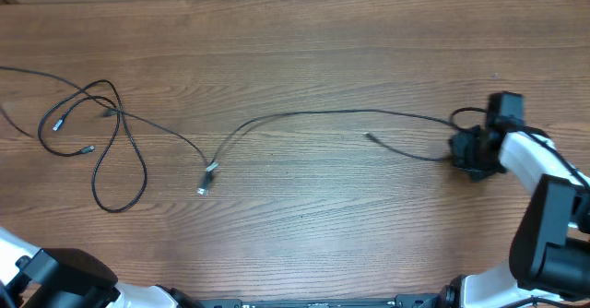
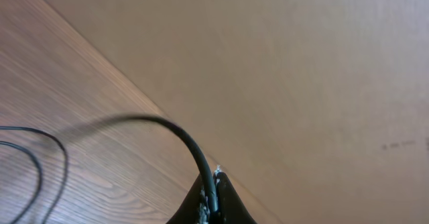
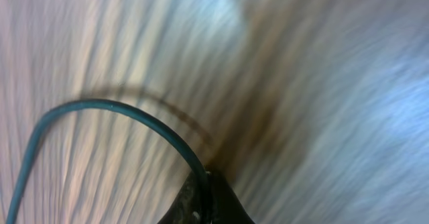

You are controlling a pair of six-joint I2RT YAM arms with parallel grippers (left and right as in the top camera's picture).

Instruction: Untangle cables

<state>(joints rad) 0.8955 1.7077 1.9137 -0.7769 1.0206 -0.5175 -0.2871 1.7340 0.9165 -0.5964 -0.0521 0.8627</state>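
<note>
We see looped cables (image 1: pixel 115 209) near the left edge of the tabletop (image 1: pixel 304 41). A long cable (image 1: pixel 313 113) stretches from mid-table to the right gripper (image 1: pixel 466 151) by the right edge. We cannot tell whether its jaws clamp it; the jaws of the left gripper (image 2: pixel 211 207) are shut.

Cables (image 1: pixel 111 112) run off the overhead's left edge.

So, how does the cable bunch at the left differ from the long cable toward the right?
The cable bunch lies in crossing loops; the long cable is drawn out in one shallow arc. The cable bunch lies by itself; the long cable runs up to the right gripper. Both are thin, black and flat on the wooden table.
</note>
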